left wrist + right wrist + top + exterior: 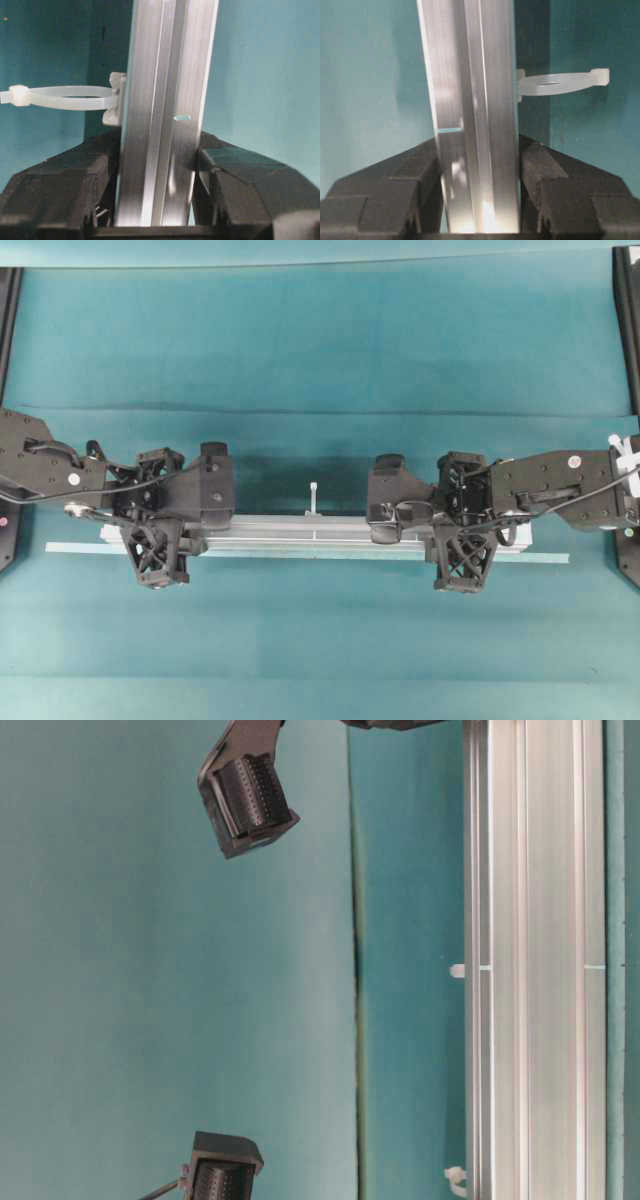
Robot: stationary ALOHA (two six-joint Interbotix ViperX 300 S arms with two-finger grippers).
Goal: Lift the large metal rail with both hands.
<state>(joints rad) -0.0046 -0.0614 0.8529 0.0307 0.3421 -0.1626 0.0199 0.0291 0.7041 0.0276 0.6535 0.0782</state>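
Fingers (65,195) of your left gripper (155,200) fill the foreground of the left wrist view, open over the large metal rail (320,533). Your right gripper (479,200) is open over the same rail too, pads not pressed on it. From overhead you see the rail lying crosswise at mid-table, an open gripper over it on each side of the middle, with 1 white zip tie (313,496) projecting between the arms and a thin pale strip (80,548) just beside it on the teal table (320,330). Whether the rail is clear of the table, you cannot tell. Risk: uneven rising by the 2 arms would tilt the smooth rail and let it slide through the pads.
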